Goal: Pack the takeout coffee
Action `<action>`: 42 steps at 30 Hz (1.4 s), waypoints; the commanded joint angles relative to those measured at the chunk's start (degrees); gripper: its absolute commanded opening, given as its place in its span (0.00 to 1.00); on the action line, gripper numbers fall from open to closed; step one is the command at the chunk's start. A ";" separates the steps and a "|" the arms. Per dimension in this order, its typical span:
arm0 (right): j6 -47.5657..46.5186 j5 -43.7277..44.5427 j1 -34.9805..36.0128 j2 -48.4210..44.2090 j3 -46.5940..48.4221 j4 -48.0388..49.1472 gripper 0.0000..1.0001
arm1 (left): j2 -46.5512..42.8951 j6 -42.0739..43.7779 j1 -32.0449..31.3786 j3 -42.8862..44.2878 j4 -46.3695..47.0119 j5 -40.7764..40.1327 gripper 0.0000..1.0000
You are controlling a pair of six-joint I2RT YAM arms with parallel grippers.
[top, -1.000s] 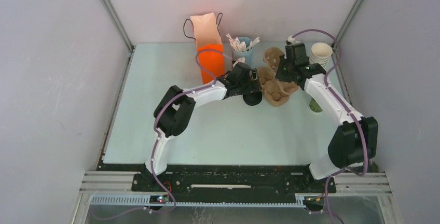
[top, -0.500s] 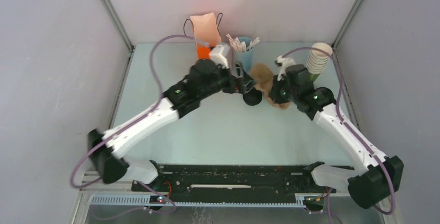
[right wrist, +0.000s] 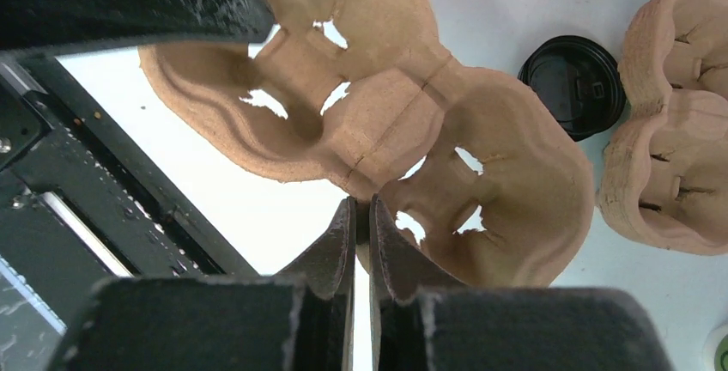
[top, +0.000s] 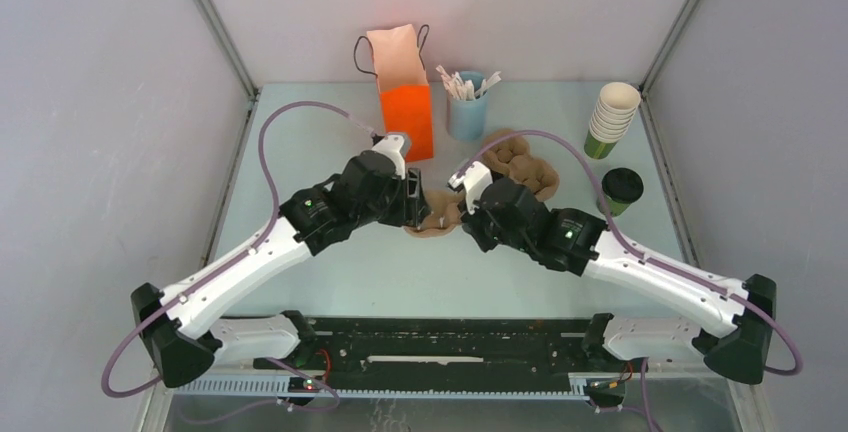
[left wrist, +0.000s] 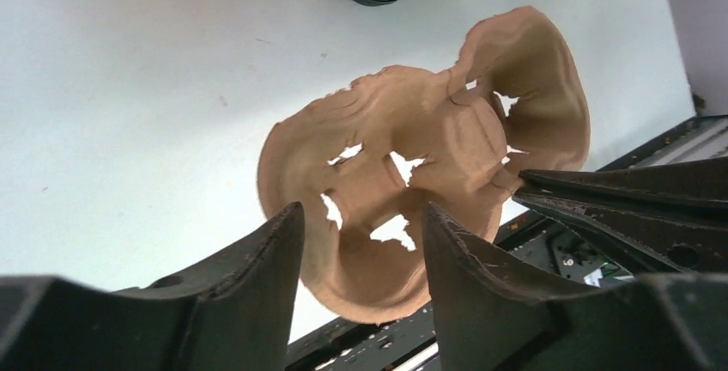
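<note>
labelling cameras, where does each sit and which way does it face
top external: above and behind the arm bases, looking down on the table; both arms show.
left wrist: on the left arm, looking past the left tool at the cup carrier.
right wrist: on the right arm, looking past the right tool pinching the carrier's rim.
shared: both wrist views show the carrier and black lids.

1. Robotics lab test cell: plain grey panel walls (top: 90,102) and aluminium posts (top: 213,27) box in a pale table (top: 300,142).
2. Left arm (top: 250,257) and right arm (top: 650,272) stand bolted to a black rail (top: 450,337), bottom of frame.
3. Staged café props, centre to upper right: orange paper bag (top: 405,117), stirrer cup (top: 467,114), pulp cup carrier (top: 437,220), takeout coffee (top: 622,188).
</note>
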 commanded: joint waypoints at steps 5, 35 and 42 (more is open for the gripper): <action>0.27 8.55 3.66 2.88 0.00 1.00 0.00 | -7.77 -0.06 0.11 -1.11 -4.20 -7.22 0.69; -2.22 14.54 9.10 6.28 -0.01 3.70 0.00 | -1.97 -0.88 2.94 -2.00 1.33 -3.09 0.21; 3.20 16.51 8.82 6.65 -0.01 3.86 0.24 | -4.55 0.36 2.94 -3.98 6.35 -2.30 0.00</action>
